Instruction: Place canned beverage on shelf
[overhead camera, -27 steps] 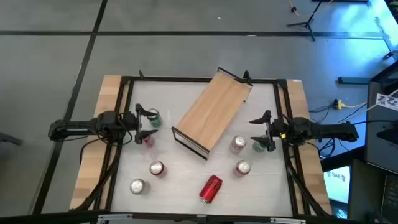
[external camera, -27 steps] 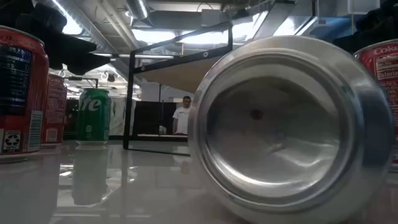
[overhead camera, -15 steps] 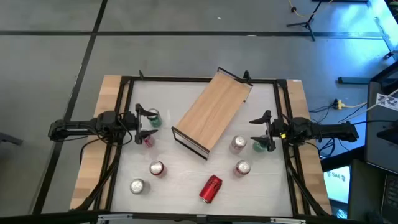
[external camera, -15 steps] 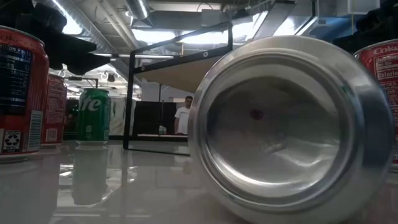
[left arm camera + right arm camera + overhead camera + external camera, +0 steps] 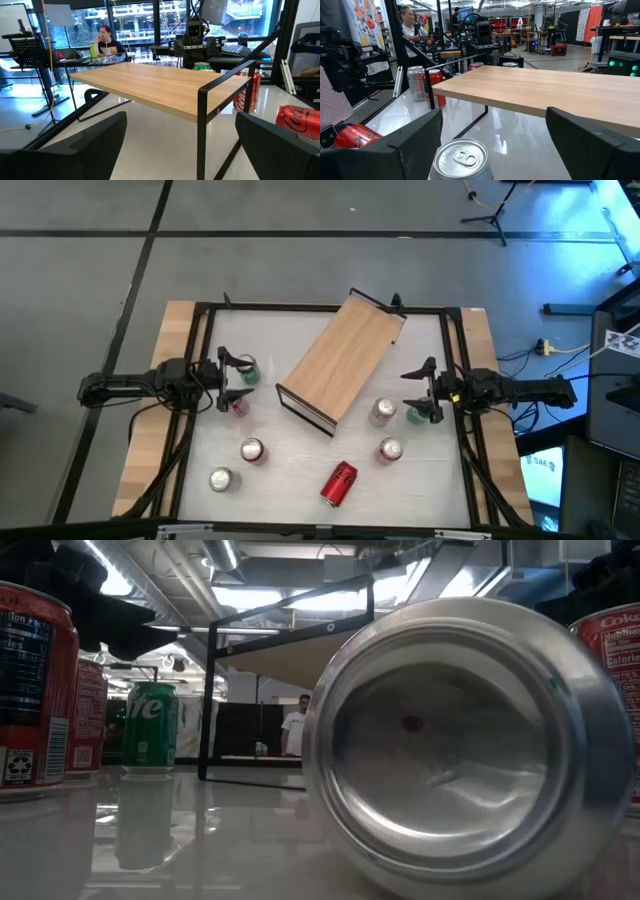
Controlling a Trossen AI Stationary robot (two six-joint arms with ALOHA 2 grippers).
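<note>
Silver-top can [image 5: 461,159] upright, dead ahead of R gripper [image 5: 420,393], fingers wide, empty. L gripper [image 5: 228,383] open, empty too; shelf [image 5: 342,357] lies diagonal between.

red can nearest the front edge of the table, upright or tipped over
Tipped over. In the high view the red can shows its whole side lying on the table, while the other cans show round tops. The low view faces its round end.

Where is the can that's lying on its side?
In the high view the tipped red can lies at the table's near edge, below the shelf, between two upright cans.
</note>
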